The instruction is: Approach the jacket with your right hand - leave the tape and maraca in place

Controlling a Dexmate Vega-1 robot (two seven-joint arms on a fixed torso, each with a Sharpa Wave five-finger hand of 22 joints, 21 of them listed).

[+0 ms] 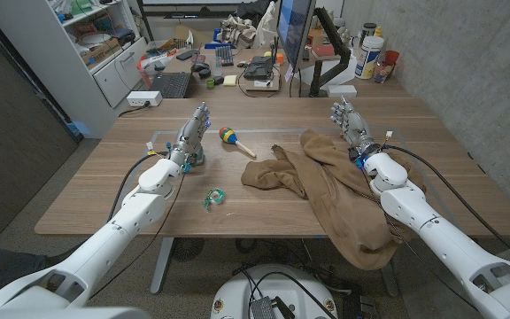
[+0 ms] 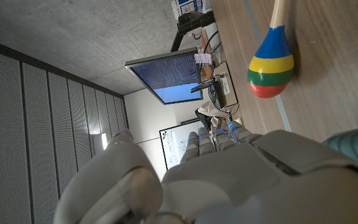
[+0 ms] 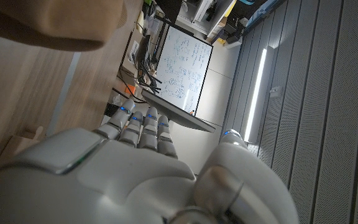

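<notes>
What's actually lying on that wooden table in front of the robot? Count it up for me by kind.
Jacket, brown: 1
Maraca, striped in colours with a wooden handle: 1
Tape roll, greenish: 1
Grey-green object, partly hidden by the left hand: 1
Total: 4 things on the table, not counting the two robot hands, left and right, both holding nothing.

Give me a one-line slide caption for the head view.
Right robot hand open beside the brown jacket; maraca and tape sit near the left robot hand.
</notes>
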